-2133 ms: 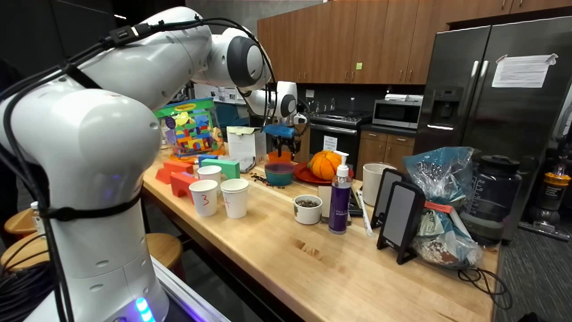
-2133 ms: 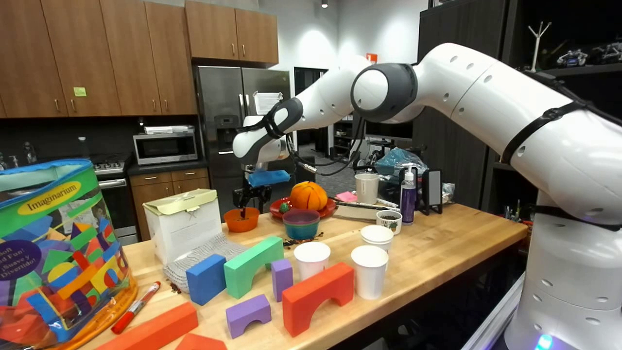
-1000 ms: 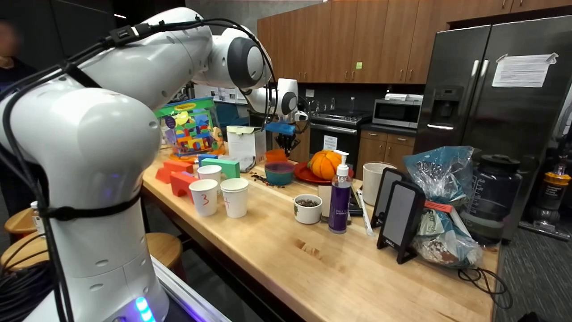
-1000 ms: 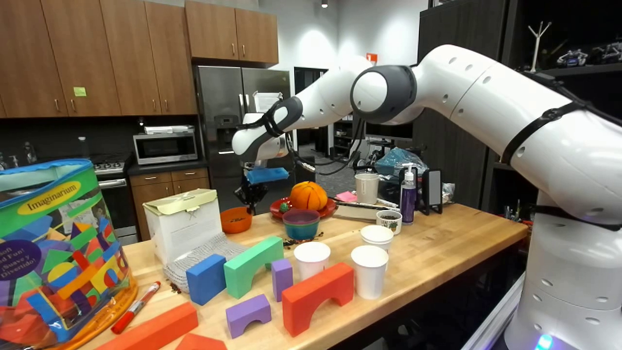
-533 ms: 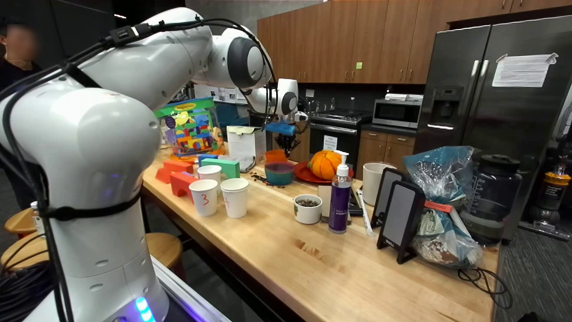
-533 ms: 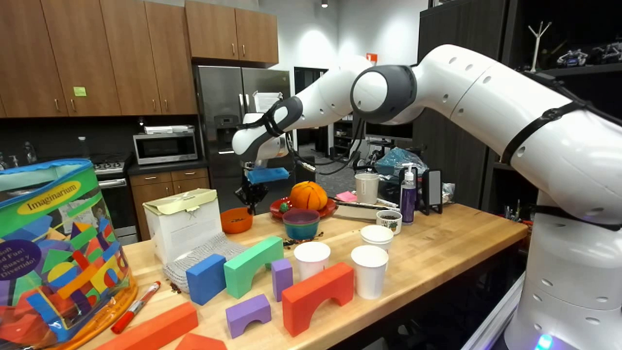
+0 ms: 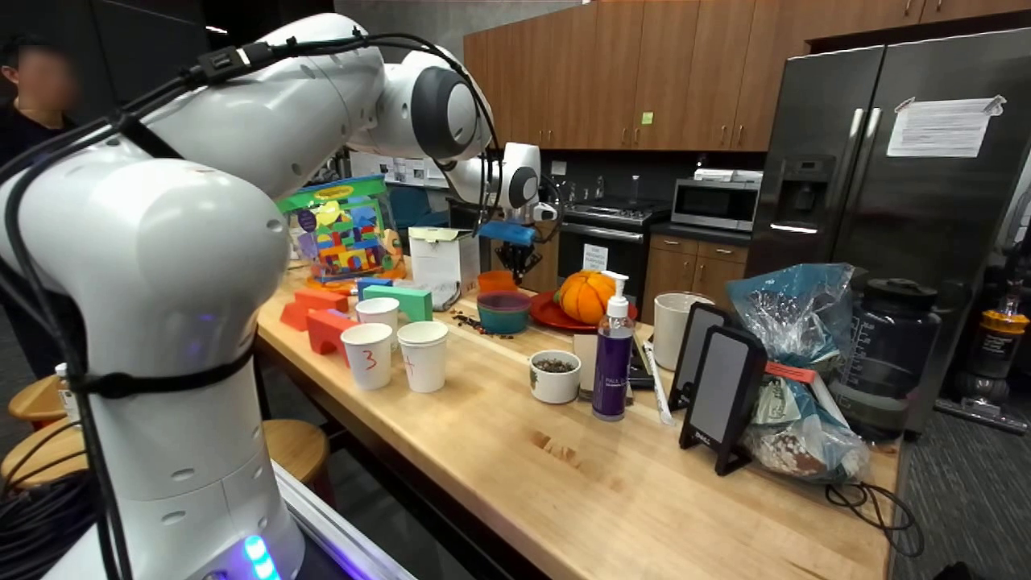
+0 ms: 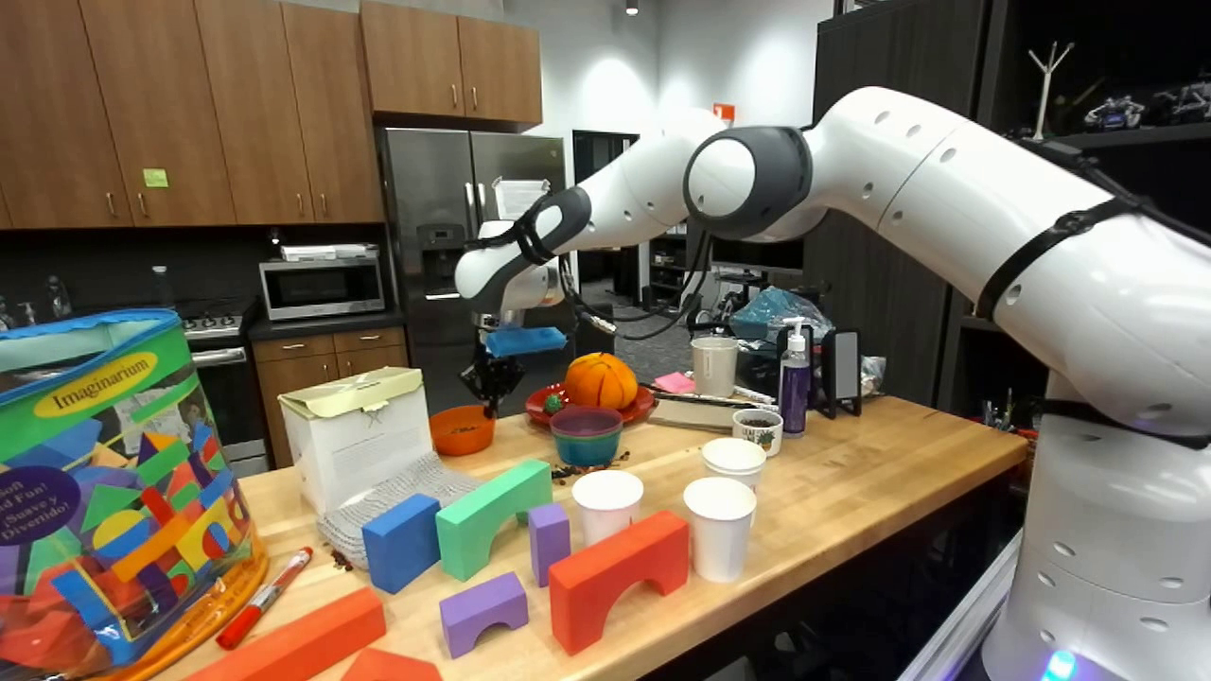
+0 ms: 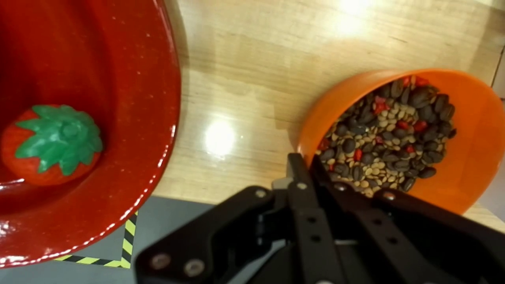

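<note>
My gripper [image 9: 305, 161] is shut on the near wall of an orange bowl [image 9: 473, 134], one finger outside the rim and one inside. Dark beans, pale lentil-like seeds and red bits [image 9: 378, 138] lie in the bowl, heaped toward the gripper's side. In both exterior views the gripper [image 8: 491, 409] points down at the bowl's edge [image 8: 462, 443]. The bowl looks slightly tilted; whether its base touches the table I cannot tell. Beside it is a red plate [image 9: 130, 189] bearing a strawberry-like piece with green leaves [image 9: 63, 138] and an orange pumpkin [image 8: 601, 380].
Nested purple and teal bowls [image 8: 587, 449] stand close by, with loose beans around them. A white box [image 8: 364, 440] is beside the orange bowl. Foam blocks [image 8: 620, 577], paper cups [image 7: 368, 358] and a purple pump bottle [image 7: 614, 370] occupy the table.
The gripper, open over the bowl about two seconds ago, has shut on its rim, and the bowl has shifted and tipped a little. Since then both have moved only slightly. A person appeared behind the arm.
</note>
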Motion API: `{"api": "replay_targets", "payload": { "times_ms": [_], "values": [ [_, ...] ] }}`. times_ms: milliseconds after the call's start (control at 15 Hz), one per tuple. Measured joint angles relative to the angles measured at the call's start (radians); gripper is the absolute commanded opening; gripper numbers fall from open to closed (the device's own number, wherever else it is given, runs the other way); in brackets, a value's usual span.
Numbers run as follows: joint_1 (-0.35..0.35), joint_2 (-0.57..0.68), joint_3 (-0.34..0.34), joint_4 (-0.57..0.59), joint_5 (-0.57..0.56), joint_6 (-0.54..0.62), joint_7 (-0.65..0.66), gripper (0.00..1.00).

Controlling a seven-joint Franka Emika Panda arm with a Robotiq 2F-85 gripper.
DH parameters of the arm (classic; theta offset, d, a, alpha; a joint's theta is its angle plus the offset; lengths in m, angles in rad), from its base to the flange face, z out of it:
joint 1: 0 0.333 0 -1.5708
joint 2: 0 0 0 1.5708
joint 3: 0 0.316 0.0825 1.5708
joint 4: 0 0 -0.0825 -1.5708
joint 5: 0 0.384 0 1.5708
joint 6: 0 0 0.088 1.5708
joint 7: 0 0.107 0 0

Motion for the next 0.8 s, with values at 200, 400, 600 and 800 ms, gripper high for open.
{"api": "replay_targets", "payload": {
  "times_ms": [200,400,600,800],
  "values": [
    [-0.012,-0.004,0.008,-0.01,0.017,-0.004,-0.035,0.01],
    [-0.027,-0.018,0.018,-0.035,0.023,-0.003,-0.068,0.01],
    [-0.039,-0.04,0.026,-0.07,0.023,-0.003,-0.087,0.01],
    [-0.048,-0.068,0.027,-0.116,0.023,0.0,-0.102,0.01]
  ]
}}
